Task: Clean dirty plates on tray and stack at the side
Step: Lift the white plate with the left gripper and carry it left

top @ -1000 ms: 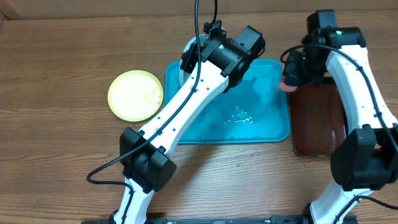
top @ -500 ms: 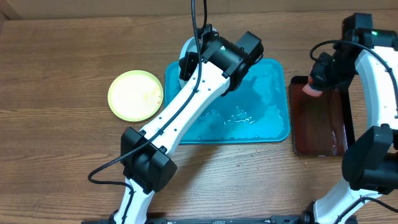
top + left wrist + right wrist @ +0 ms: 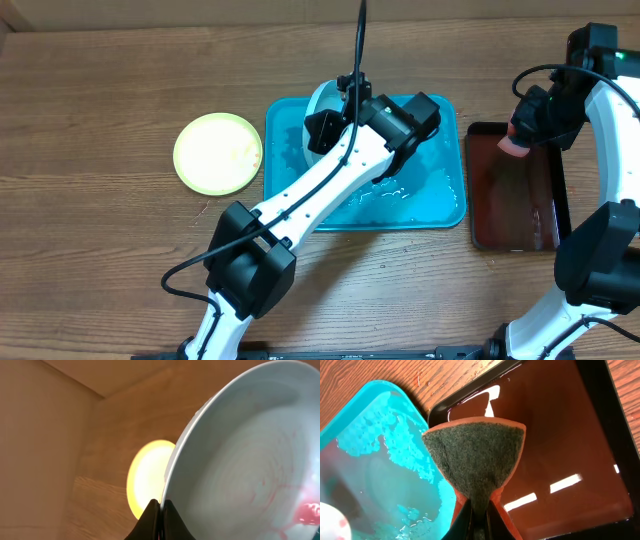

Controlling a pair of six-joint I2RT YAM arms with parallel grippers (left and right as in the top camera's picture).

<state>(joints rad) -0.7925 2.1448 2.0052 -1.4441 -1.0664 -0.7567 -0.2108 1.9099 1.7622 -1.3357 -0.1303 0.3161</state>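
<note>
Left gripper point(image 3: 160, 508), stretched past the cream plate point(image 3: 218, 153) lying on the table point(image 3: 90, 120), is pinched tight on the bare rim of the pale blue plate point(image 3: 240, 460), which is tilted up over the turquoise tray point(image 3: 445, 205) with sauce smears point(image 3: 280, 491) showing. I'd worry that thin, likely wet hold slips or pivots once the right gripper point(image 3: 475, 512), clamped on the sponge point(image 3: 475, 455) above the dark tray point(image 3: 560, 425), presses in.

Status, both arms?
Left tool shut on smeared pale-blue round plate, tilted at far edge of turquoise plastic tray. Right tool shut on orange-backed green scouring sponge over dark brown tray. No obstruction seen.
</note>
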